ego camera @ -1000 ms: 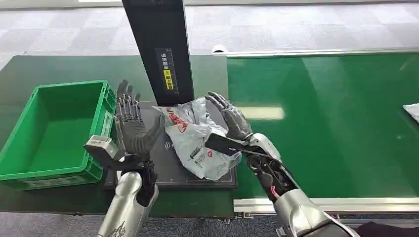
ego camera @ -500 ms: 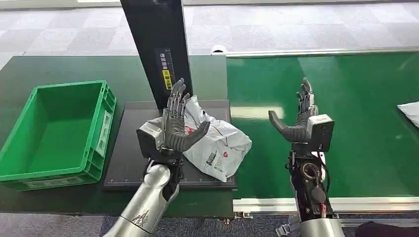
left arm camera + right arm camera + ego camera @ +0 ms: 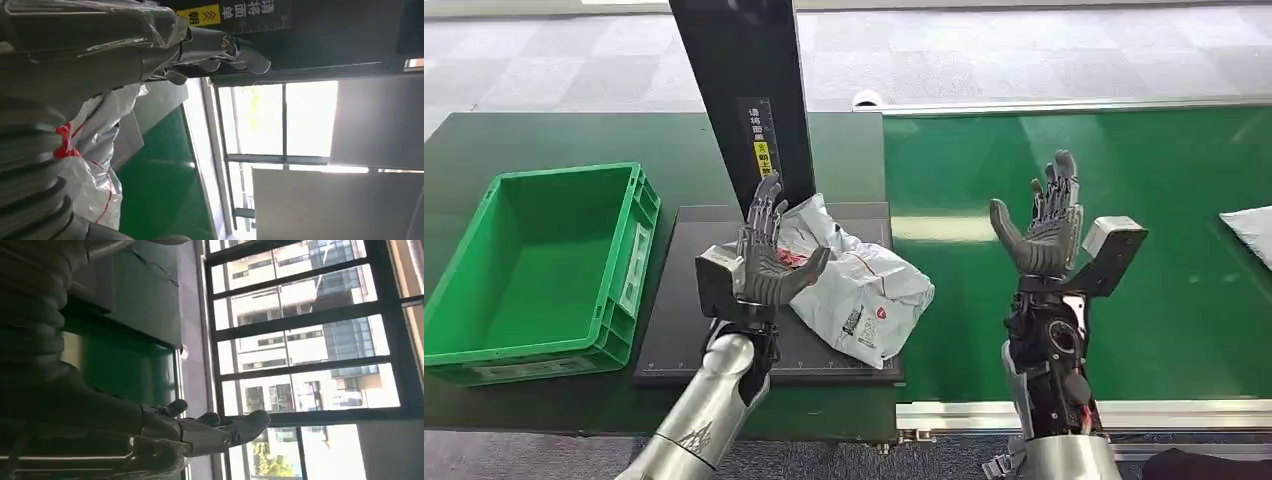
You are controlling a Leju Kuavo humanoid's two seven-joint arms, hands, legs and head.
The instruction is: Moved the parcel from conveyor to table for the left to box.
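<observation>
Left hand [image 3: 766, 262], fingers spread, hovers just beside the parcel [image 3: 856, 287] on the worktop's black pad [image 3: 686, 340]; a shallow grip (slick, crumpled plastic) could let it slip.

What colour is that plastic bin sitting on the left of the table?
The bin is bright green, inside and out; the head view shows it best.

Both left hand [image 3: 769, 262] and right hand [image 3: 1042, 228] raised, fingers spread.
</observation>
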